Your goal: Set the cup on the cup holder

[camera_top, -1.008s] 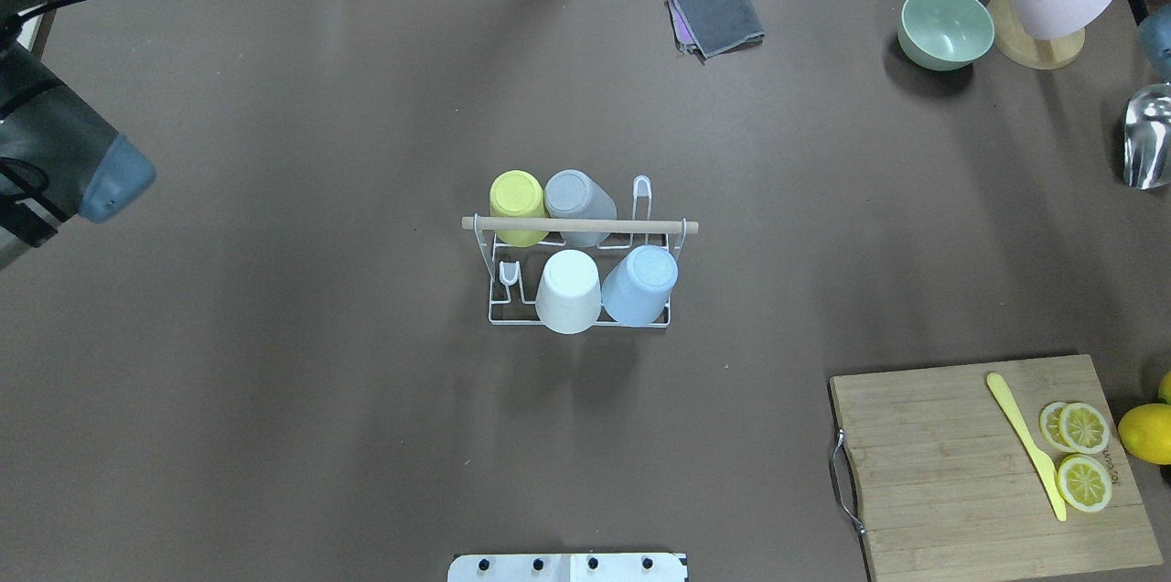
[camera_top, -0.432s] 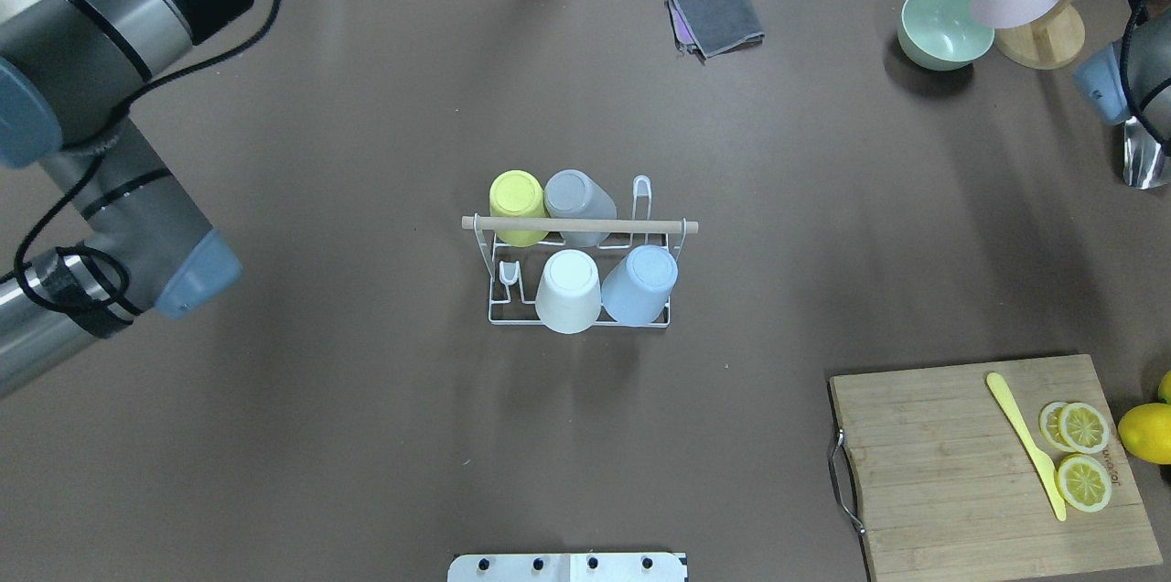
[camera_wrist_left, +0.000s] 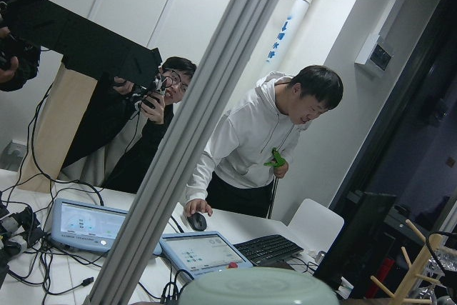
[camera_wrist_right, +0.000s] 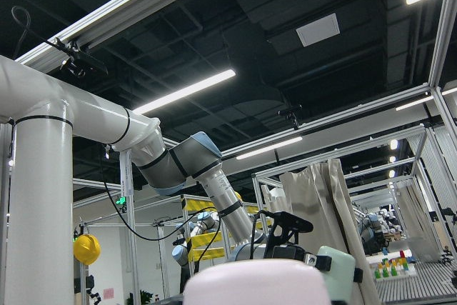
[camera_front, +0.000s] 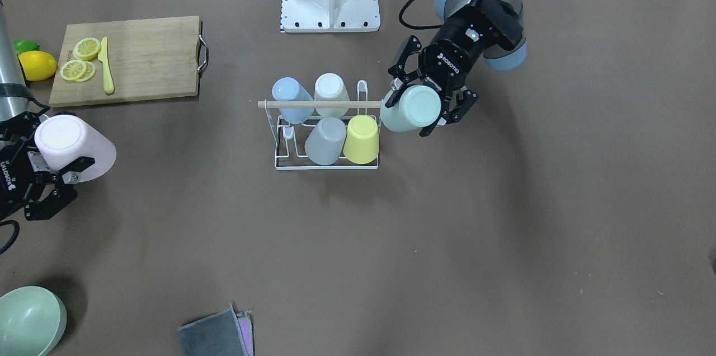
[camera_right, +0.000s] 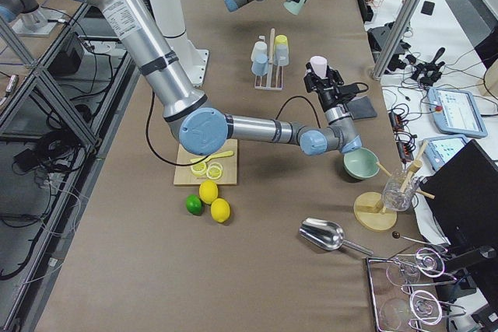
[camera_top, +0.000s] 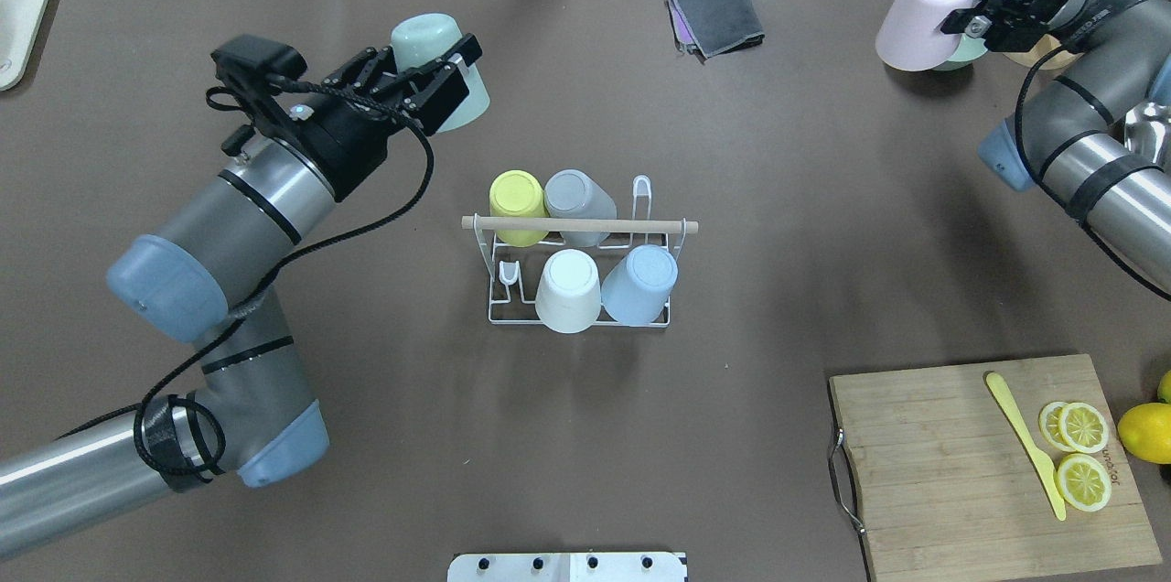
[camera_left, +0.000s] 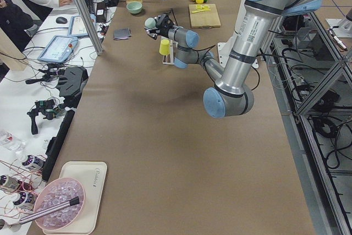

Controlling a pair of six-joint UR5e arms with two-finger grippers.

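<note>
The cup holder (camera_top: pixel 640 226), a white wire rack with a wooden dowel handle, stands mid-table and carries several upturned cups: yellow, grey, white and blue. It also shows in the front view (camera_front: pixel 319 104). My left gripper (camera_top: pixel 446 86) is shut on a mint green cup (camera_top: pixel 430 42), held tilted above the table to the far left of the rack; in the front view the green cup (camera_front: pixel 415 108) hangs by the handle's end. My right gripper (camera_top: pixel 972 10) is shut on a pink cup (camera_top: pixel 919 15) at the far right, and the pink cup (camera_front: pixel 70 143) shows tilted in the front view.
A wooden cutting board (camera_top: pixel 951 463) with lemon slices and a yellow knife (camera_top: pixel 1025 445) lies front right, a lemon (camera_top: pixel 1148 432) beside it. A grey cloth (camera_top: pixel 718 13) lies at the back. A green bowl (camera_front: pixel 28 319) sits under the right arm. Two rack pegs (camera_top: pixel 643 188) stand bare.
My left arm swung in from the left edge, bringing the green cup towards the rack. My right gripper moved left with the pink cup, off the wooden stand, and tilted it.
</note>
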